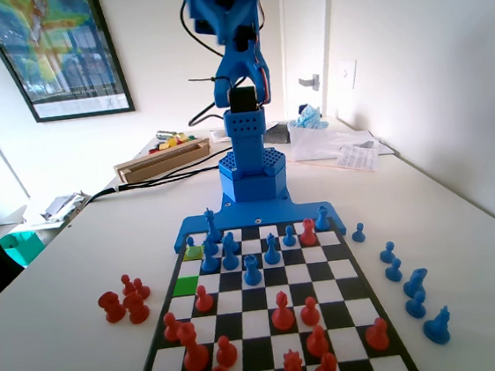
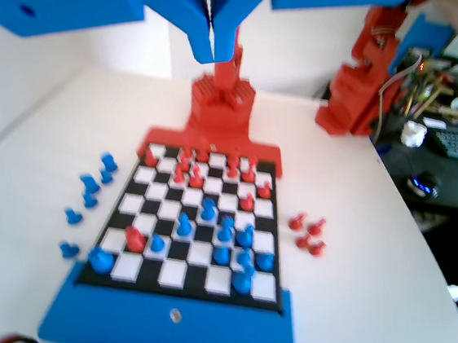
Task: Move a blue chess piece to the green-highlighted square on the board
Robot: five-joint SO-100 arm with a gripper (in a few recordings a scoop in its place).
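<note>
The board (image 1: 271, 325) is the reference landmark. The gripper (image 2: 213, 46) hangs high above it in the wrist view, jaws pressed together and holding nothing. The green-highlighted square (image 1: 185, 286), at the board's left edge in the fixed view, is unoccupied. The blue chess piece (image 1: 252, 271) stands near board centre, well right of that square. Judgement: transfer not started. A teal bin and a box present.

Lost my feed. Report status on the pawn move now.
Hand shut, empty, raised high above the board. Green square bare, no blue pawn on it. Nearest blue pawn untouched on the board. Red pawn sits beside the green square.
</note>
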